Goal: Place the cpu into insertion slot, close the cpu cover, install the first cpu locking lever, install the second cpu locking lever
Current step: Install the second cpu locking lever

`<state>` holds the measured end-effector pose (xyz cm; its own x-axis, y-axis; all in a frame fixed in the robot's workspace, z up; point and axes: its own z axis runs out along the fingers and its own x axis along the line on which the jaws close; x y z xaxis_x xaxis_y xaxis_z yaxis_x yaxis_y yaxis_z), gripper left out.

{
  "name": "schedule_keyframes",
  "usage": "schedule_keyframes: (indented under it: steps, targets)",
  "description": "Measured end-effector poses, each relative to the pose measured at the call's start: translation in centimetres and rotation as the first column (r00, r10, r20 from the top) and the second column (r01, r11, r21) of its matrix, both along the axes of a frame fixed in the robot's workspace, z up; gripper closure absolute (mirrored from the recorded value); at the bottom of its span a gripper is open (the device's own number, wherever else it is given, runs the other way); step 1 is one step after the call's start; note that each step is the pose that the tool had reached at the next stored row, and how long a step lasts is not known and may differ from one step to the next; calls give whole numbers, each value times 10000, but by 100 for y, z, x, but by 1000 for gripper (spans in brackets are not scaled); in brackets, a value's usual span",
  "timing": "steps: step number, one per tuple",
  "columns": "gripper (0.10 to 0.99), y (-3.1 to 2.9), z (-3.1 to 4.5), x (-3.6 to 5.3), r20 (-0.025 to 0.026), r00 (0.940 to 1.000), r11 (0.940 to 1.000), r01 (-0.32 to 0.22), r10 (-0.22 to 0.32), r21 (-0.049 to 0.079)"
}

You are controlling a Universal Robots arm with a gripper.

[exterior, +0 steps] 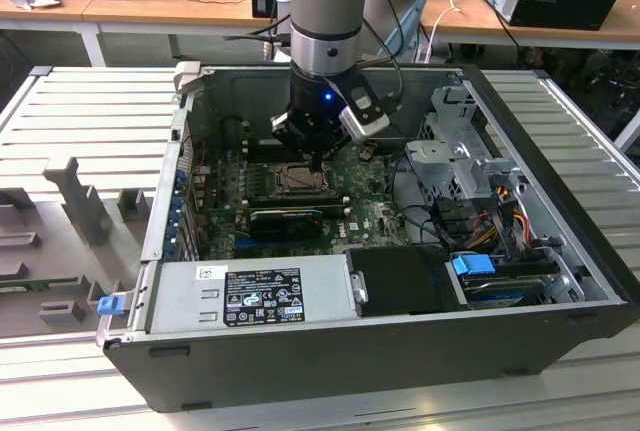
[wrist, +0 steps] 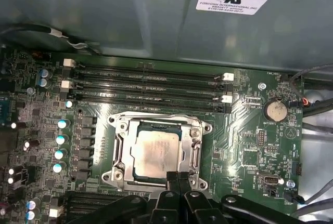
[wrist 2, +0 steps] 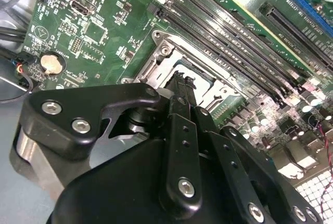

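While cpu (wrist: 156,154) sits in insertion slot (wrist: 120,154), gripper (wrist: 178,176) hovers above, fingers together.

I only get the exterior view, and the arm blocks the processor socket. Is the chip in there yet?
Observer: Yes. In the first wrist view the chip lies flat, silver top up.
Operator: And the cover?
Observer: The cover lies flat around the chip, framing it in its window.
Operator: Where's the pincer?
Observer: The pincer is shut, its tips at the cover's edge.
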<state>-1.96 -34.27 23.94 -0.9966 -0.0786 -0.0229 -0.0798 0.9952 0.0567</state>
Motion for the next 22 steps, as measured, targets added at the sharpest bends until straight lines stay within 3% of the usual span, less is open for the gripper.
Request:
schedule_keyframes:
  steps: [7,14,22]
  targets:
    - [980,-87,-1,0,0,10000,10000,1,-1,0]
    - [980,-112,30,0,1,10000,10000,1,-1,2]
    - [980,-221,31,0,0,10000,10000,1,-1,0]
